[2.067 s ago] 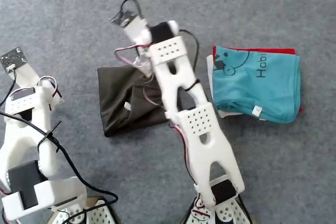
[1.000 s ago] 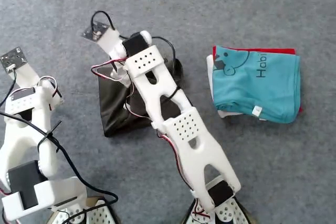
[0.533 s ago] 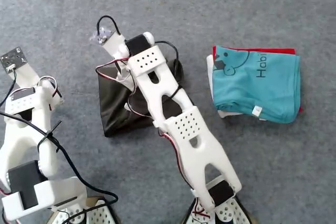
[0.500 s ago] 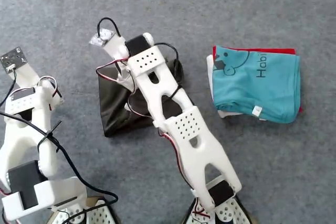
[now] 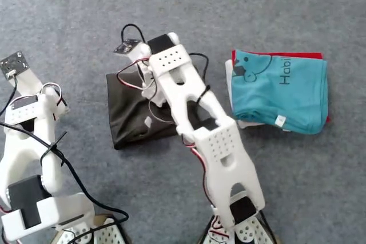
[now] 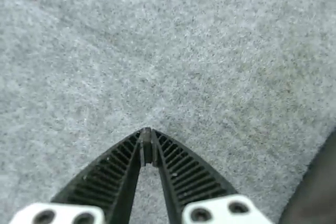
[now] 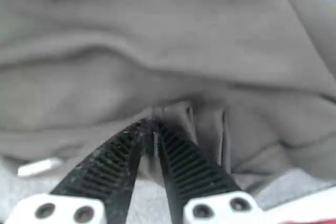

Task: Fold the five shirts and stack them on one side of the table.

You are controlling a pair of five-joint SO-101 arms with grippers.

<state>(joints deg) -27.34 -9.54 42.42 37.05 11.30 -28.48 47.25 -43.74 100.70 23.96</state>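
Grey carpet (image 5: 68, 21) bears a dark shirt (image 5: 128, 112), right end effector (image 7: 153, 129) clenched on it (teal-topped stack (image 5: 280, 92) nearby).

Dark lettering on teal shirt (image 5: 278, 92) (partial)

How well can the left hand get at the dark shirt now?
Probably yes: only bare table separates the left hand from the dark shirt; the right arm crosses its far side.

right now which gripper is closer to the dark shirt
Right. The right gripper is shut on a fold of the dark shirt; the left gripper is shut over the bare gray table, apart from it.
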